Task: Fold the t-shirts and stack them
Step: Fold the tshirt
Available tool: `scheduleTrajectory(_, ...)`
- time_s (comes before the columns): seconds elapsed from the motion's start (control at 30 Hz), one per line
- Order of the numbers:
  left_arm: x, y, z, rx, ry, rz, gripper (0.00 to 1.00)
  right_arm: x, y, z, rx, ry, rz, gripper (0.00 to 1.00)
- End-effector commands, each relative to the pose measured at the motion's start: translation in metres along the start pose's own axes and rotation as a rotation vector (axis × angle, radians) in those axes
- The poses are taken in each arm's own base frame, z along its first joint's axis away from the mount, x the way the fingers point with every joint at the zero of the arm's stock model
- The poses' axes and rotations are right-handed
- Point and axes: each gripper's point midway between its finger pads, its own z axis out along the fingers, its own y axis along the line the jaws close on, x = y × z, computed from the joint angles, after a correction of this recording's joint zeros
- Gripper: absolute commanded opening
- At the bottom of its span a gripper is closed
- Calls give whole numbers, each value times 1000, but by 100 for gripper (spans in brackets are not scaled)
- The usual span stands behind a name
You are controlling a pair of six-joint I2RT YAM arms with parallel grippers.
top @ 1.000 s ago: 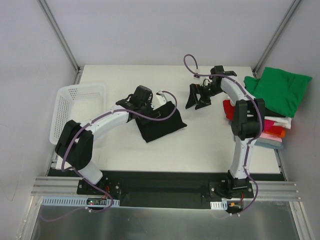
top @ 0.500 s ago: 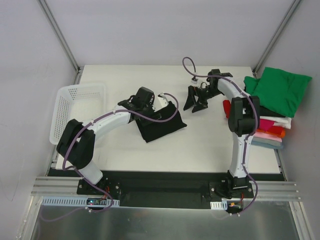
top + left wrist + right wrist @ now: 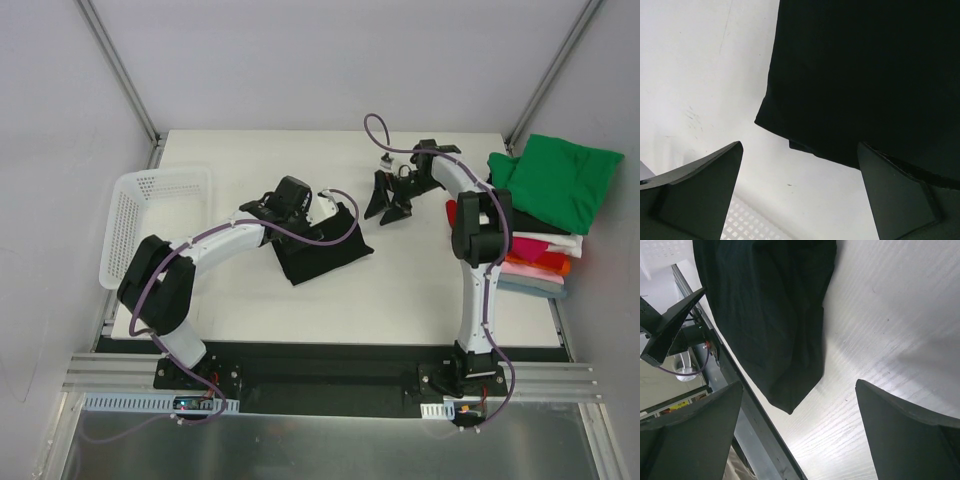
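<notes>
T-shirts: we count one black t-shirt (image 3: 322, 252) on the counter (image 3: 420, 290), one stack (image 3: 548, 215) at its right edge. Left hand (image 3: 800, 146) and right hand (image 3: 386, 210) stand apart, empty.

The left arm (image 3: 215, 243) and right arm (image 3: 478, 290) look alike: slim white links joined by bulky black joint housings. A thin purple cable (image 3: 367, 128) runs along each arm and loops loose beside the wrist. The fingers (image 3: 700, 185) are matte black, broad and wedge-shaped. Each arm rises from a black base plate (image 3: 190, 375)
</notes>
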Motion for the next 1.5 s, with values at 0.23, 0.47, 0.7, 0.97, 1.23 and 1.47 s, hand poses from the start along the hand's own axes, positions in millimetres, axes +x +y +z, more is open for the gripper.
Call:
scheduleTrajectory(0.23,3,-7,5,22,15,1,99,-8,3,4,-61,-3,24,97)
scheduleTrajectory(0.47,12,-25,21,90,44,-8,100,-7,4,4,-69,2,24,97)
scheduleTrajectory(0.7,23,-50,28,164,67,-28,99,-4,4,4,-66,6,25,97)
scheduleTrajectory(0.97,20,-54,31,181,62,-35,100,1,8,18,-84,39,37,97)
scheduleTrajectory(1.23,19,-55,32,185,61,-36,99,4,12,38,-112,79,52,97)
scheduleTrajectory(1.47,19,-52,30,175,60,-26,99,8,18,54,-135,115,58,97)
